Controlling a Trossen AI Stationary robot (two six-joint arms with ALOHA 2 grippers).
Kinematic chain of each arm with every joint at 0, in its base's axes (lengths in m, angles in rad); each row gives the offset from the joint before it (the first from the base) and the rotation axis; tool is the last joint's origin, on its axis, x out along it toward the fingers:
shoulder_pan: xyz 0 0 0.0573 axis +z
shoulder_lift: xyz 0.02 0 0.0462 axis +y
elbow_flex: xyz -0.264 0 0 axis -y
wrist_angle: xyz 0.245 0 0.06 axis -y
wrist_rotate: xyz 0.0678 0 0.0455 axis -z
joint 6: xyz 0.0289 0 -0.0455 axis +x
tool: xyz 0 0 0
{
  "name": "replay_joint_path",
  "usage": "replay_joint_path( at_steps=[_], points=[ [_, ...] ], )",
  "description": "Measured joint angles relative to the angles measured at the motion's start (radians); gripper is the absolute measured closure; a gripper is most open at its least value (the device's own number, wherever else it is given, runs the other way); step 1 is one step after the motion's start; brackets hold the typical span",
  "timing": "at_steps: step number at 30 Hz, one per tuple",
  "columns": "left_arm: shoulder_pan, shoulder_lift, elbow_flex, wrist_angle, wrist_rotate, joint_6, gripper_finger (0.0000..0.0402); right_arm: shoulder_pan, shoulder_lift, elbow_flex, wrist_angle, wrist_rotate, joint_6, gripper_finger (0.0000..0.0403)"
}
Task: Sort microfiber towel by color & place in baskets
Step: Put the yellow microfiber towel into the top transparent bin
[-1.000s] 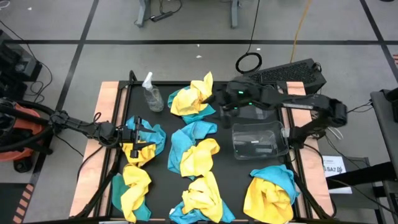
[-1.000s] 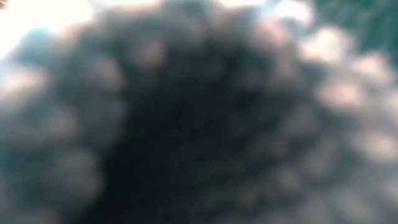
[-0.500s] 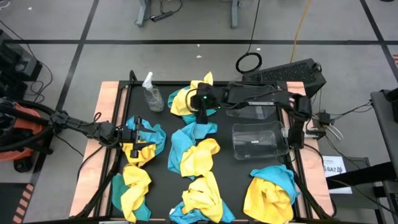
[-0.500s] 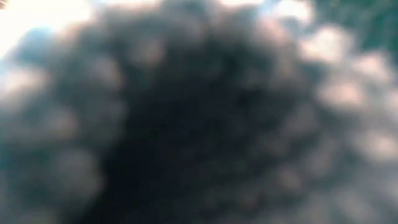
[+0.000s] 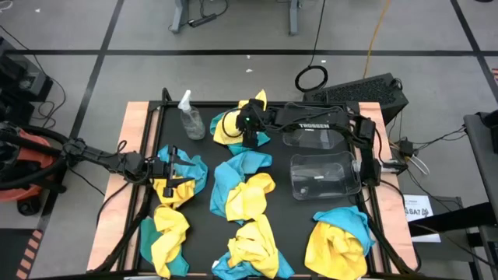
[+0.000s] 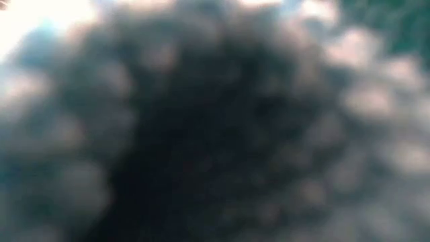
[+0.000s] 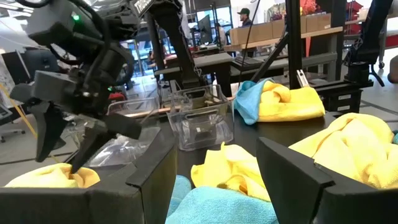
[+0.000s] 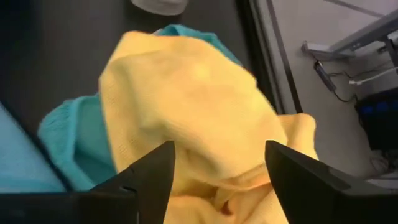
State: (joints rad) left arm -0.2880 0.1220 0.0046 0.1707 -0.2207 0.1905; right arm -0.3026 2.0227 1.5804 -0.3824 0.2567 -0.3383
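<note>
The right gripper (image 5: 247,134) hangs with jaws spread over the far yellow towel (image 5: 230,124), gripping nothing. It risks snagging the teal cloth (image 8: 74,146) underneath as well. The left gripper (image 5: 173,177), parted and empty, waits over the left pile.

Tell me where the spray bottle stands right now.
In the high view the spray bottle stands upright near the table's far edge on the left half, just left of the yellow-and-teal towel pile where the right gripper hangs.

Right gripper (image 7: 59,152) (jaws apart) over yellow towel (image 7: 53,177), clear basket (image 7: 200,121) beyond.
</note>
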Motion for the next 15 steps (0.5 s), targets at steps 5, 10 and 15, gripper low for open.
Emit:
replay_joint_path(
  at_steps=[5,10,15],
  points=[
    [0.0,0.0,0.0,0.0,0.0,0.0,0.0178,-0.006,0.023,-0.001,0.026,0.0,0.009,0.0185],
    [0.0,0.001,0.0,0.002,0.0,0.0,0.0178,-0.005,0.039,0.0,0.046,0.0,0.009,0.0189],
    [0.0,0.001,0.0,0.002,0.0,0.0,0.0178,-0.005,0.038,-0.001,0.065,0.001,0.006,0.0235]
  ],
)
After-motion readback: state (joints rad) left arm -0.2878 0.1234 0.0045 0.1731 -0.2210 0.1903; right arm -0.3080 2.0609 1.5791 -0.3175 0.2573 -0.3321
